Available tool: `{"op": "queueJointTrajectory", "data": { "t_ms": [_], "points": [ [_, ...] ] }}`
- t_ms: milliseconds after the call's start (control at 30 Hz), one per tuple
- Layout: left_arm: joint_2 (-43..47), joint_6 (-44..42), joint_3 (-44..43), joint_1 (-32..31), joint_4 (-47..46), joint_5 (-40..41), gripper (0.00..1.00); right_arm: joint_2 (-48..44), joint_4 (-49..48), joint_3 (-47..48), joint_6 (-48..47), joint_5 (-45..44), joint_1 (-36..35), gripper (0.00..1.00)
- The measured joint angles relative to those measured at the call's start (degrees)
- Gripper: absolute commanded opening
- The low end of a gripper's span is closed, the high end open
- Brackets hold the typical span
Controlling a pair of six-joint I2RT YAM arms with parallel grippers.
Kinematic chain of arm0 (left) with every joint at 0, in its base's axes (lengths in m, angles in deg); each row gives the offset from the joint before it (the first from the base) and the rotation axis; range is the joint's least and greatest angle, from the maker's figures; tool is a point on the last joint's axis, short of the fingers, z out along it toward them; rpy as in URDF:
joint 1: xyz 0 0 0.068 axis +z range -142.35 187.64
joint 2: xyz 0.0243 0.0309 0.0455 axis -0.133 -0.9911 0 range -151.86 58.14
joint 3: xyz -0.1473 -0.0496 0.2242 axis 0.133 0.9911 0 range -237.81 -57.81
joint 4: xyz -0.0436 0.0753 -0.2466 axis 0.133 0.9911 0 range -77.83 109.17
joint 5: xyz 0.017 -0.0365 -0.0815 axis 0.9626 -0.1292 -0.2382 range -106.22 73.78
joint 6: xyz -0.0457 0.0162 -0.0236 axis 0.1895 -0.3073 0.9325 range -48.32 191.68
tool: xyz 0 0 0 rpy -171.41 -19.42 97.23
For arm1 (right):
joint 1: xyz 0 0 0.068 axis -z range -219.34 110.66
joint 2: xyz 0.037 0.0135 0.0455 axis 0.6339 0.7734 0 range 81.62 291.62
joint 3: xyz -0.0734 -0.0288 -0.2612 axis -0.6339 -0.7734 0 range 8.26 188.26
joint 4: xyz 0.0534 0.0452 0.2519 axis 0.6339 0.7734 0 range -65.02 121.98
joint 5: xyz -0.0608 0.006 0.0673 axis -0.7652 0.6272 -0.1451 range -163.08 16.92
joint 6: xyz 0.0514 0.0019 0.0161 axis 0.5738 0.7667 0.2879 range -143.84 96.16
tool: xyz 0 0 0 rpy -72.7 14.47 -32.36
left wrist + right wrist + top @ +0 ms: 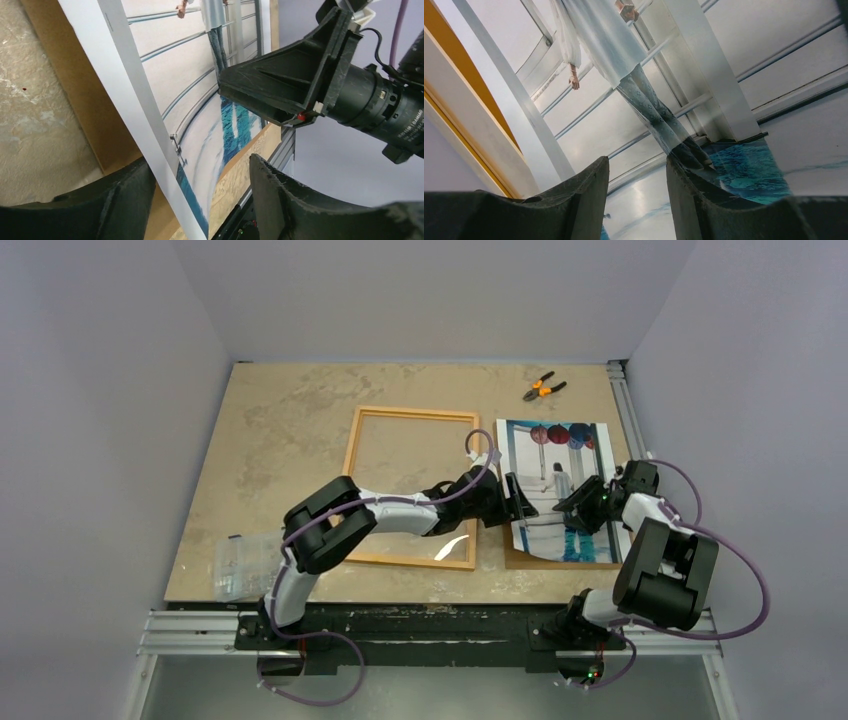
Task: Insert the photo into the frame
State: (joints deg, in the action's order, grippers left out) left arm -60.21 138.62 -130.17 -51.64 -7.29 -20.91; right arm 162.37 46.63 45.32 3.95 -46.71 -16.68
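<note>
The photo (pixel 556 465) lies on a brown backing board (pixel 520 558) to the right of the orange frame (pixel 410 415), which lies flat on the table. The photo's near left corner curls up off the board. My left gripper (pixel 518 502) is at that raised left edge. In the left wrist view the photo's edge (pixel 150 115) stands between the open jaws, close to the left finger (pixel 120 200). My right gripper (pixel 578 502) is open with its fingertips down on the photo's middle (pixel 704 60). The orange frame's edge (pixel 454 65) shows beyond.
Orange-handled pliers (pixel 543 388) lie at the back right of the table. A clear plastic bag (pixel 240 565) sits at the near left corner. A metal rail (pixel 628 410) runs along the right edge. The right gripper's black body (pixel 280 85) hangs close beside the left gripper (pixel 200 161).
</note>
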Motion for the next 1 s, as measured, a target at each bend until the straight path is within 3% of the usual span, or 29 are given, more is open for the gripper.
{"op": "queueJointTrajectory", "data": {
  "t_ms": [67,333,400,567,667,1000],
  "points": [
    [-0.76,0.26,-0.92,0.02,1.36,-0.02,0.52,0.15,0.00,0.00,0.00,0.24,0.02,0.46],
    [-2.21,1.38,-1.31,0.22,5.14,0.00,0.00,0.22,0.00,-0.04,-1.07,2.27,0.02,0.51],
    [-2.21,1.46,-1.31,0.31,5.49,0.00,0.00,0.09,0.11,-0.13,-1.51,3.28,0.02,0.53],
    [-2.14,0.85,-1.14,0.42,5.66,0.07,0.00,-4.09,2.08,-0.87,-2.43,3.89,-0.04,0.80],
    [-1.29,-0.74,-0.68,0.52,6.86,0.42,0.00,-8.57,3.30,-0.87,-2.78,4.33,-0.04,0.89],
    [11.96,-10.08,1.92,1.22,12.55,2.75,0.00,-18.05,8.70,2.16,-3.39,5.90,-0.09,0.94]
  ]
}}
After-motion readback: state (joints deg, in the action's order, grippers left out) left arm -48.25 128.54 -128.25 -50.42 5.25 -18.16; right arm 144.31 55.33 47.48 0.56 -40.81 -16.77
